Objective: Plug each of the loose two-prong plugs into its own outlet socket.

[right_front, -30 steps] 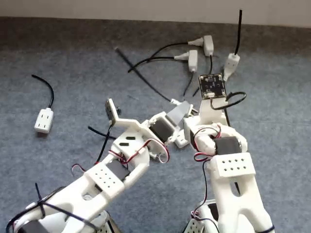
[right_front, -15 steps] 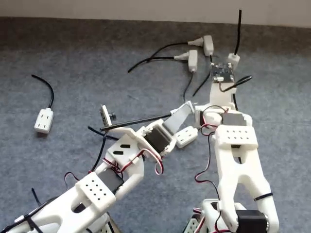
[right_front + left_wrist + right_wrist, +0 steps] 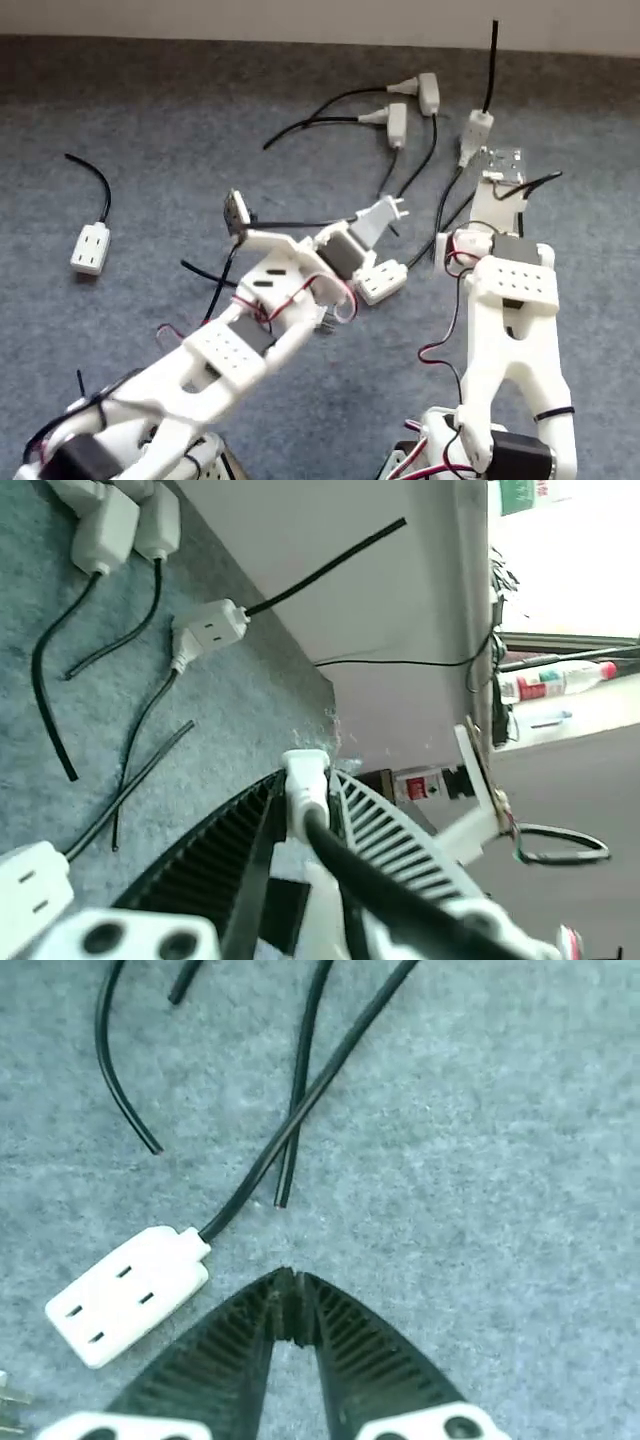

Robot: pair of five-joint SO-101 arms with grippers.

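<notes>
Fingers of the left gripper (image 3: 308, 780) clench a white two-prong plug (image 3: 387, 213) — its prongs point away from the white outlet socket block (image 3: 383, 281) lying just beside them.

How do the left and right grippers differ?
The left gripper is shut on a plug; the right gripper is shut on nothing. The left gripper aims across the carpet toward the wall; the right gripper aims down at the carpet. Both are shut.
</notes>
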